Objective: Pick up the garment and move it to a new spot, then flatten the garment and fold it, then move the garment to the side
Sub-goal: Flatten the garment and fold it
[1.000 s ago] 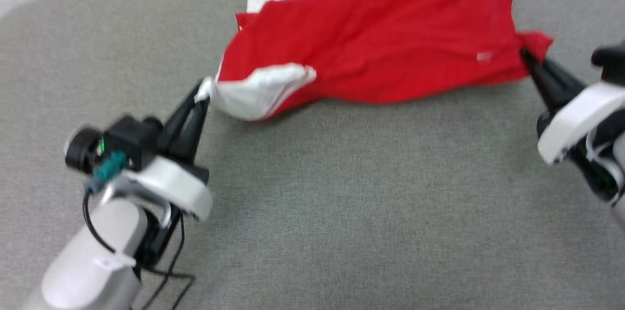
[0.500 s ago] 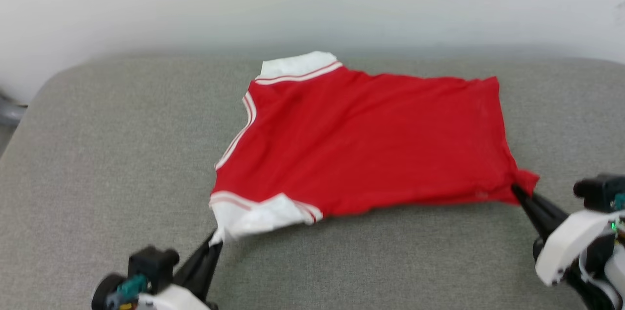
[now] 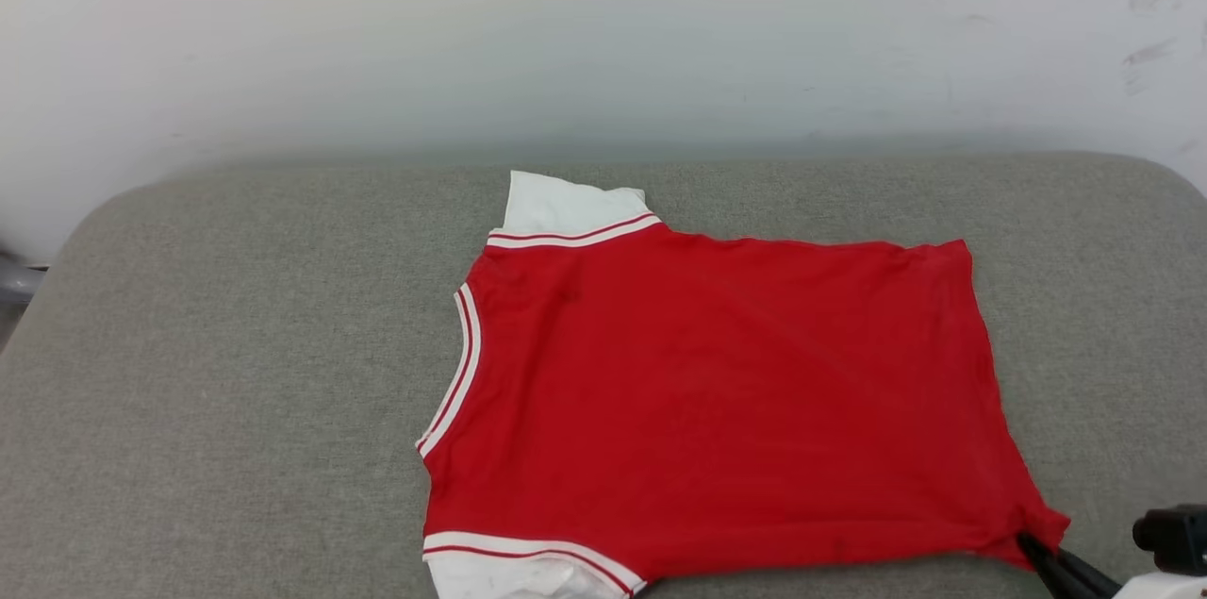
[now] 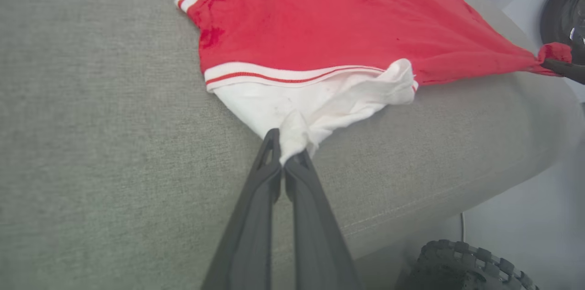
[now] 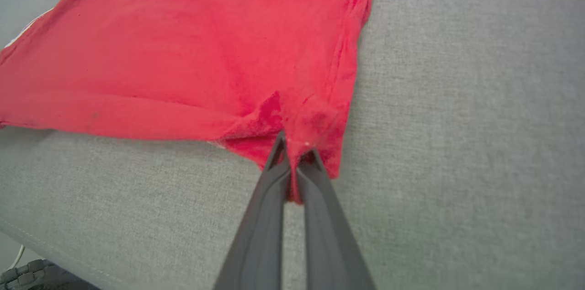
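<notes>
Head: garment [image 3: 717, 401] lies mostly flat on the grey padded bench [image 3: 236, 373], red side up, neckline toward the robot's left and hem toward its right. The right pincer [image 3: 1042, 550] is at the near hem corner. Left wrist: left pincer [image 4: 285, 150] clamped on the bunched white sleeve [image 4: 320, 102] (cloth pinched between the tips), close to the bench's front edge, with a tyre [image 4: 466, 267] below. Right wrist: right pincer closed on the red hem corner, fabric puckered around the tips, the rest spread on the bench.
</notes>
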Available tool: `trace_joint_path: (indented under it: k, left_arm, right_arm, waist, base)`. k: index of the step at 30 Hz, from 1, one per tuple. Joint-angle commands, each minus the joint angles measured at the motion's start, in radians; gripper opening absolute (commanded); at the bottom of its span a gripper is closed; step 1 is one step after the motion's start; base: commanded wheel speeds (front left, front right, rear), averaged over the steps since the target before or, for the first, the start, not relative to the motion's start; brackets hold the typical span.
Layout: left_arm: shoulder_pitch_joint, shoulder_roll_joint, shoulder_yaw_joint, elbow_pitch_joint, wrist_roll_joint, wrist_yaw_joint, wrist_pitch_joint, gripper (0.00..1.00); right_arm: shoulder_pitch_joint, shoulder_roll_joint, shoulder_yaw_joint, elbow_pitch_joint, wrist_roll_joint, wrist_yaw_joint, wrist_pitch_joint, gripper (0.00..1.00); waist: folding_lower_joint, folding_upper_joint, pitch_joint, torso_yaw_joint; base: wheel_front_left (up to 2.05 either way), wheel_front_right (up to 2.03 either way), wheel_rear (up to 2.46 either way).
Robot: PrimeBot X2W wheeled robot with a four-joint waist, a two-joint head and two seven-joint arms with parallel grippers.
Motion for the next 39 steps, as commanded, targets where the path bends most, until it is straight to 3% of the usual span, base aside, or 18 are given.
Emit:
trace_joint_path:
  k: [1,8,17,28,39]
  left_arm:
    - [0.022,0.005,-0.007,-0.003,-0.015,-0.006,0.014,0.0]
    - [0.023,-0.006,0.001,0.007,-0.032,-0.008,0.0,0.0]
    - [-0.118,-0.003,-0.01,0.035,0.047,-0.032,0.001,0.0]
    - [-0.425,-0.015,0.0,0.183,0.106,-0.135,0.032,0.0]
    - [-0.672,-0.024,-0.014,0.374,0.148,-0.224,0.063,0.0]
  right_arm:
    - [0.035,0.005,-0.011,-0.012,0.0,-0.001,0.009,0.0]
    - [0.097,0.016,-0.066,-0.047,-0.027,-0.001,0.034,0.0]
    - [0.05,0.036,-0.134,-0.093,-0.064,-0.001,0.058,0.0]
    - [-0.031,0.068,-0.182,-0.144,-0.075,-0.001,0.104,0.0]
    - [-0.186,0.073,-0.143,-0.118,-0.062,-0.001,0.163,0.0]
  waist:
    - [0.0002,-0.0001,-0.002,0.001]
    - [0.0002,-0.0001,0.005,0.003]
    - [0.0002,-0.0001,0.031,0.006]
    - [0.0002,-0.0001,0.111,-0.021]
    - [0.0002,-0.0001,0.219,-0.055]
  base:
    - [0.0,0.0,0.0]
    - [0.0,0.0,0.0]
    - [0.0,0.0,0.0]
    - [0.0,0.0,0.0]
    - [0.0,0.0,0.0]
